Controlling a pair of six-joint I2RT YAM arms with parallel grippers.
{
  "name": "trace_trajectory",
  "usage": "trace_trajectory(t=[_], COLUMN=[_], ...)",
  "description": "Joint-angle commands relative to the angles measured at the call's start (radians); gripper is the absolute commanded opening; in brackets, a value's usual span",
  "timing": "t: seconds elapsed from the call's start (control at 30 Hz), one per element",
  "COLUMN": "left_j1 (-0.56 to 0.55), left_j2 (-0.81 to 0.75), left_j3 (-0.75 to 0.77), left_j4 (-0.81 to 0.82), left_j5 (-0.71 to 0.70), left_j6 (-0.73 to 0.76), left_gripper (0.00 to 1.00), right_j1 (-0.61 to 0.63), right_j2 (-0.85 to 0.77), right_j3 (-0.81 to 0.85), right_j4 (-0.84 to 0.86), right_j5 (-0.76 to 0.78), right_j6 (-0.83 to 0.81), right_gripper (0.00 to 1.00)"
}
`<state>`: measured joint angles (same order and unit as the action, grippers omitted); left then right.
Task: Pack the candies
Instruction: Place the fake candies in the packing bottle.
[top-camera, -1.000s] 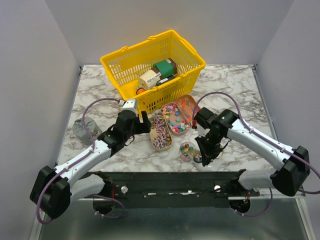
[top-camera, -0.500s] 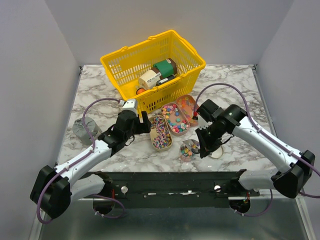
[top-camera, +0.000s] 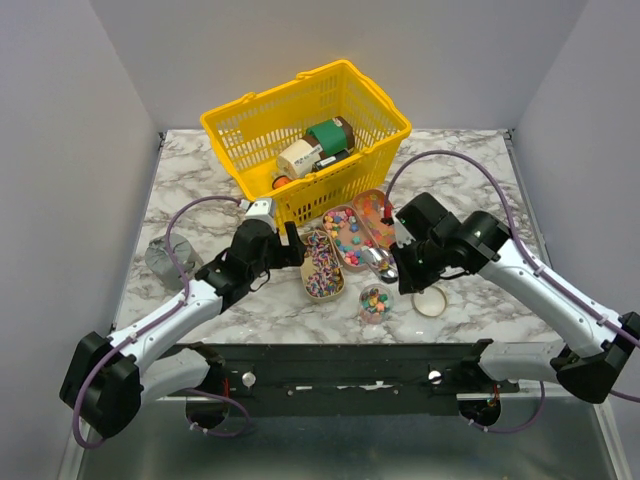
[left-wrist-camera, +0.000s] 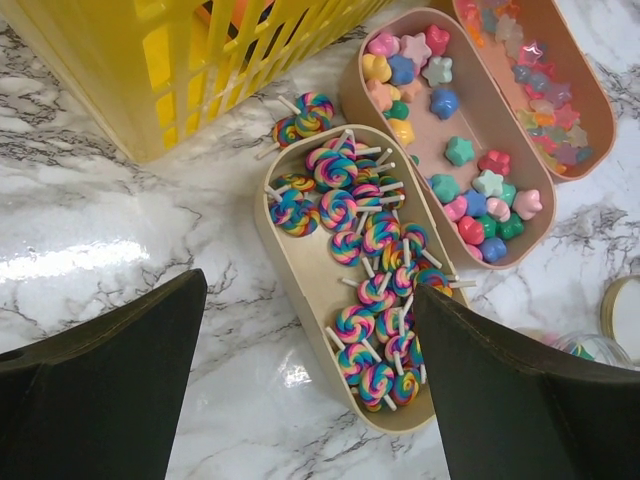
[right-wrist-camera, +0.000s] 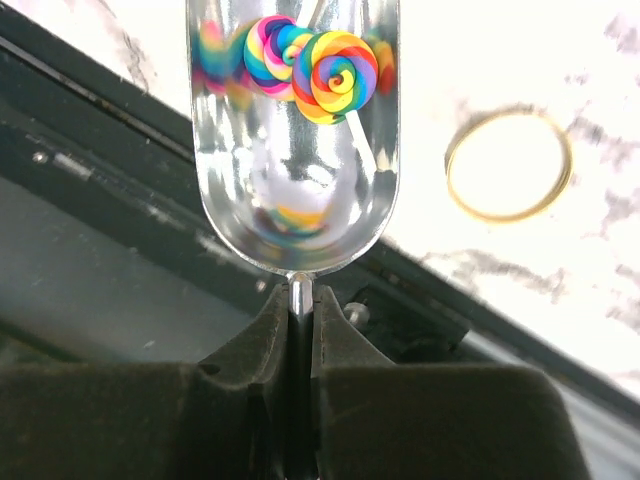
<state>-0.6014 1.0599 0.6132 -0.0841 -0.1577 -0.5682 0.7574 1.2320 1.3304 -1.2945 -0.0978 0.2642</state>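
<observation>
Top external view: one yellow basket (top-camera: 305, 130) stands behind three oval trays (left-wrist-camera: 440, 125) of candies (left-wrist-camera: 365, 250), one small jar (top-camera: 375, 302) and one loose lid (top-camera: 430, 301). Over the lollipop tray (left-wrist-camera: 300, 265) the left gripper (left-wrist-camera: 308, 300) hovers, fingers wide apart and holding nothing. Clamped together, the right gripper (right-wrist-camera: 297, 310) grips one metal scoop (right-wrist-camera: 292, 160) by its handle, and two swirl lollipops (right-wrist-camera: 315, 60) lie in its bowl.

Rainbow swirls are seen on the candies (right-wrist-camera: 335, 75) in the mirror-silver scoop (right-wrist-camera: 290, 200) ahead of the black right end effector (right-wrist-camera: 297, 305); beyond it, white tabletop (right-wrist-camera: 480, 60) is veined with grey, and a gold-rimmed lid (right-wrist-camera: 508, 165) is glimpsed.
</observation>
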Motion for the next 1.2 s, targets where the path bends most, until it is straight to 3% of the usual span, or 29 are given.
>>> trace_trajectory(t=[0.0, 0.1, 0.33, 0.7, 0.8, 0.97, 1.17], left_j1=[0.006, 0.006, 0.005, 0.003, 0.003, 0.003, 0.003], left_j2=[-0.028, -0.023, 0.017, 0.019, 0.003, -0.005, 0.023], left_j3=[0.054, 0.078, 0.120, 0.080, 0.115, 0.132, 0.168], left_j4=[0.009, 0.010, 0.043, 0.162, 0.090, 0.029, 0.007], left_j5=[0.047, 0.079, 0.167, 0.250, 0.225, 0.181, 0.165], left_j6=[-0.009, -0.019, -0.045, -0.113, -0.113, -0.076, -0.022], left_gripper=[0.99, 0.99, 0.99, 0.98, 0.98, 0.98, 0.98], right_j1=[0.092, 0.121, 0.146, 0.160, 0.160, 0.161, 0.160], right_j2=[-0.025, -0.005, 0.026, 0.034, 0.044, 0.070, -0.057], right_j3=[-0.059, -0.077, -0.105, -0.158, -0.134, -0.076, -0.154], right_j4=[0.205, 0.306, 0.487, 0.552, 0.503, 0.286, 0.141], right_j5=[0.168, 0.230, 0.193, 0.158, 0.167, 0.107, -0.019], right_j6=[-0.084, -0.118, -0.224, -0.212, -0.139, 0.062, 0.243], right_gripper=[0.01, 0.01, 0.01, 0.01, 0.01, 0.01, 0.01])
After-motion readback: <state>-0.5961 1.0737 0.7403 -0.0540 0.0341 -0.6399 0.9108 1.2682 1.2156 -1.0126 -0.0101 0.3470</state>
